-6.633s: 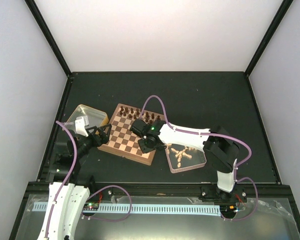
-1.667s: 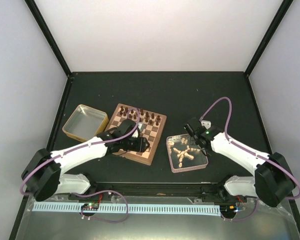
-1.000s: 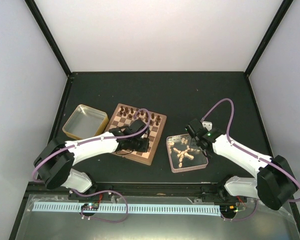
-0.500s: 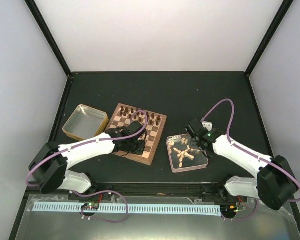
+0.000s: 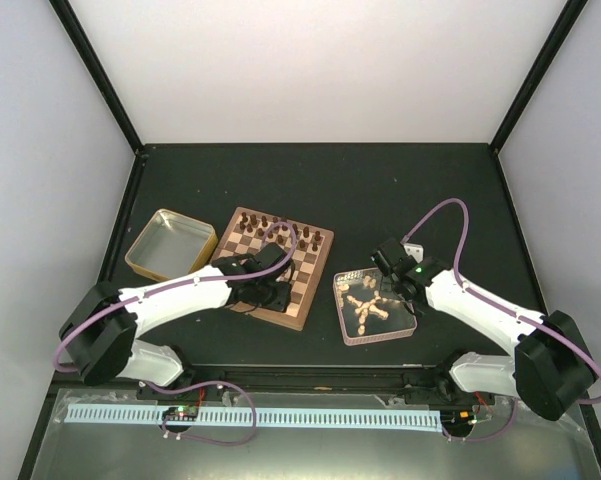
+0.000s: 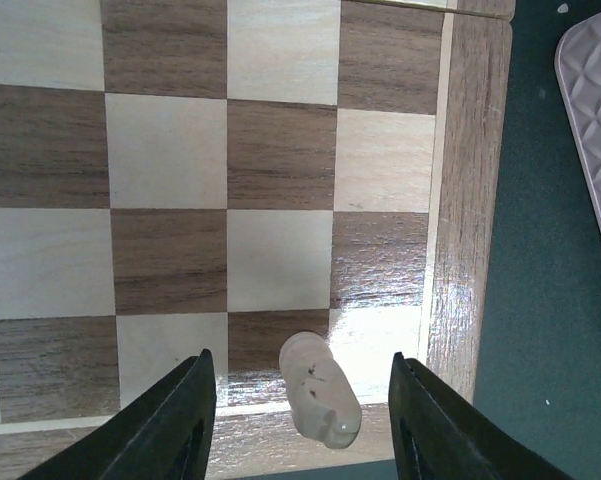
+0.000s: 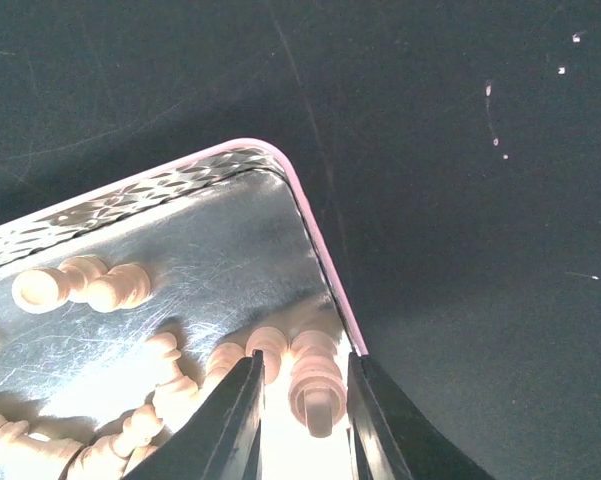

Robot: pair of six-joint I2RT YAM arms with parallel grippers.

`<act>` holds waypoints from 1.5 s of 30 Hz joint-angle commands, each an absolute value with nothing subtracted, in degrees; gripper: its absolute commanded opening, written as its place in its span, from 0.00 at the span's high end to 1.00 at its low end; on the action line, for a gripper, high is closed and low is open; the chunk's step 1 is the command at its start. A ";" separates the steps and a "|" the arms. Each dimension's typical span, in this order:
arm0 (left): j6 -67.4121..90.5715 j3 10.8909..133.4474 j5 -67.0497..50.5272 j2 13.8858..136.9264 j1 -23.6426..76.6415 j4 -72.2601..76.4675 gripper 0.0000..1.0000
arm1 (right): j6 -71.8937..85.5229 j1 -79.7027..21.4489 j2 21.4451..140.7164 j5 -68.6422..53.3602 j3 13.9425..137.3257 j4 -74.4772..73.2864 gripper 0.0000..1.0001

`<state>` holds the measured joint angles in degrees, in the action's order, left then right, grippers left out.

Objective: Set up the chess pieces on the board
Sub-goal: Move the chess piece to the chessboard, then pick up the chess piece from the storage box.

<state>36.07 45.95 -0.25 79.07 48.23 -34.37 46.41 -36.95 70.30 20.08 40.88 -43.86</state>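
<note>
Left wrist: pale beige chessman (image 6: 320,400)

No legible text or markings anywhere

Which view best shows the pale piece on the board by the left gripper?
Left wrist: the pale piece sits large in the foreground on the board, in its edge row, between the fingers of the open left gripper, just released. In top external the gripper covers it. Right wrist shows only the tray and other pieces.
</note>
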 commanded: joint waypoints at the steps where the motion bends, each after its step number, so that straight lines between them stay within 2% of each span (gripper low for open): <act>1: 35.76 49.05 2.07 76.31 48.46 -36.83 0.49 | 46.71 -37.10 69.37 20.06 40.52 -42.90 0.76; 16: 39.20 43.09 11.16 53.94 42.64 -30.59 0.40 | 48.29 -37.12 73.73 22.08 40.46 -44.35 0.79; 28: 38.79 42.44 10.52 51.95 40.36 -30.93 0.39 | 48.29 -37.10 76.29 22.40 40.52 -44.39 0.77; 36: 38.53 41.93 10.88 50.30 39.10 -30.99 0.38 | 47.12 -37.25 74.93 24.21 41.24 -43.10 0.90; 45: 39.12 39.97 9.88 47.91 37.29 -30.31 0.38 | 45.71 -37.68 68.24 23.71 46.29 -46.33 0.92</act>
<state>38.63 40.77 10.02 49.41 38.33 -31.66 46.48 -37.28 71.72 22.52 43.24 -45.50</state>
